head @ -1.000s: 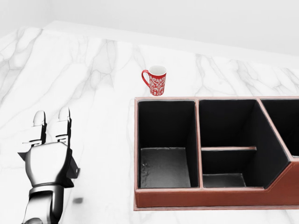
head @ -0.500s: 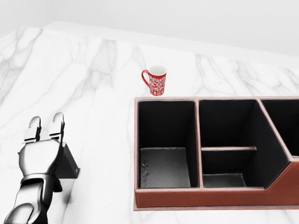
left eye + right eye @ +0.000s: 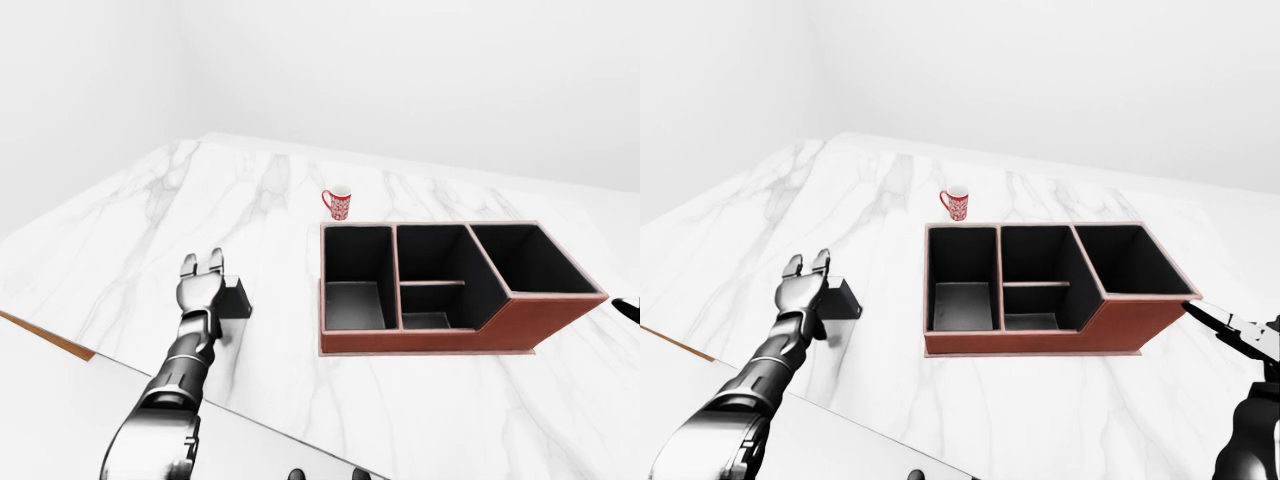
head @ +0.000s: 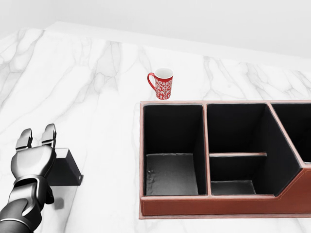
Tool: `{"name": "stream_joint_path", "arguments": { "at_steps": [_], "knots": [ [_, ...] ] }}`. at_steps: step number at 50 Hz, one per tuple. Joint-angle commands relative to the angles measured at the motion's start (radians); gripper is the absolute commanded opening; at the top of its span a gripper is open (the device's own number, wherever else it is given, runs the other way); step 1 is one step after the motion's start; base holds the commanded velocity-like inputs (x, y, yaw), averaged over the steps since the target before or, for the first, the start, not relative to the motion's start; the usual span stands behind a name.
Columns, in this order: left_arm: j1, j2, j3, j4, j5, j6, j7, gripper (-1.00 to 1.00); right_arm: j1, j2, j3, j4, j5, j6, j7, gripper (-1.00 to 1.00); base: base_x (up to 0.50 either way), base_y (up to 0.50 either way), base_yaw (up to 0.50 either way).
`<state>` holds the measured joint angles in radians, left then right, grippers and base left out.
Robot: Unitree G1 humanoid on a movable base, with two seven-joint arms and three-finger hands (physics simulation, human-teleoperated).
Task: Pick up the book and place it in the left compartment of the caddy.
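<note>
- Standing upright on the marble counter (image 4: 97, 73) at the lower left of the head view, the dark book (image 4: 65, 167) sits well apart from the caddy (image 4: 218, 206).
- The left hand (image 4: 31, 160) rests against the book's left edge, fingers (image 4: 48, 133) extended and not closed round it.
- The caddy's left compartment (image 4: 170, 172) holds nothing.
- A red patterned mug (image 4: 162, 83) stands just above the caddy.
- The right hand (image 3: 1240, 335) shows at the right-eye view's right edge; its spread cannot be told.

Bare marble (image 4: 107, 121) lies between the book (image 4: 65, 170) and the caddy (image 4: 204, 206). Its left compartment (image 4: 171, 155) looks unobstructed; the mug (image 4: 162, 83) stands just beyond.
</note>
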<state>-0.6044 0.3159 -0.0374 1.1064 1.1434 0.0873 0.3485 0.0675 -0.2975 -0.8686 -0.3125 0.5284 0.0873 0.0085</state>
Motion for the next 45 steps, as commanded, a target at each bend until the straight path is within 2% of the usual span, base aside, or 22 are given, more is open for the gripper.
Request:
{"name": "stream_joint_path", "arguments": {
  "at_steps": [1, 16, 27, 41, 42, 43, 44, 45],
  "knots": [
    [-0.071, 0.012, -0.029, 0.135, -0.019, 0.0, 0.009, 1.0, 0.0, 0.001, 0.004, 0.006, -0.005, 0.0, -0.001, 1.0, 0.0, 0.0, 0.0],
    [-0.136, 0.007, -0.049, 0.185, 0.026, 0.0, -0.028, 1.0, -0.001, 0.001, 0.006, 0.009, -0.008, 0.0, -0.001, 1.0, 0.0, 0.0, 0.0],
    [-0.14, -0.01, -0.072, 0.209, 0.081, 0.0, -0.05, 1.0, -0.003, -0.002, 0.006, 0.011, -0.009, 0.0, -0.003, 1.0, 0.0, 0.0, 0.0],
    [-0.14, -0.025, -0.071, 0.218, 0.12, 0.0, -0.067, 0.98, -0.003, -0.003, 0.006, 0.013, -0.008, 0.0, -0.002, 1.0, 0.0, 0.0, 0.0],
    [-0.14, -0.025, -0.073, 0.219, 0.123, 0.0, -0.072, 0.53, -0.004, -0.003, 0.007, 0.014, -0.009, 0.0, -0.002, 1.0, 0.0, 0.0, 0.0],
    [-0.14, -0.025, -0.072, 0.22, 0.124, 0.0, -0.073, 0.2, -0.004, -0.004, 0.007, 0.013, -0.009, 0.0, -0.004, 1.0, 0.0, 0.0, 0.0],
    [-0.139, -0.025, -0.072, 0.221, 0.125, 0.0, -0.075, 0.1, -0.004, -0.004, 0.007, 0.012, -0.009, 0.0, -0.003, 1.0, 0.0, 0.0, 0.0],
    [-0.136, -0.027, -0.075, 0.228, 0.13, 0.0, -0.082, -0.98, -0.003, -0.003, 0.006, 0.012, -0.008, 0.0, -0.003, 1.0, 0.0, 0.0, 0.0]
  ]
}}
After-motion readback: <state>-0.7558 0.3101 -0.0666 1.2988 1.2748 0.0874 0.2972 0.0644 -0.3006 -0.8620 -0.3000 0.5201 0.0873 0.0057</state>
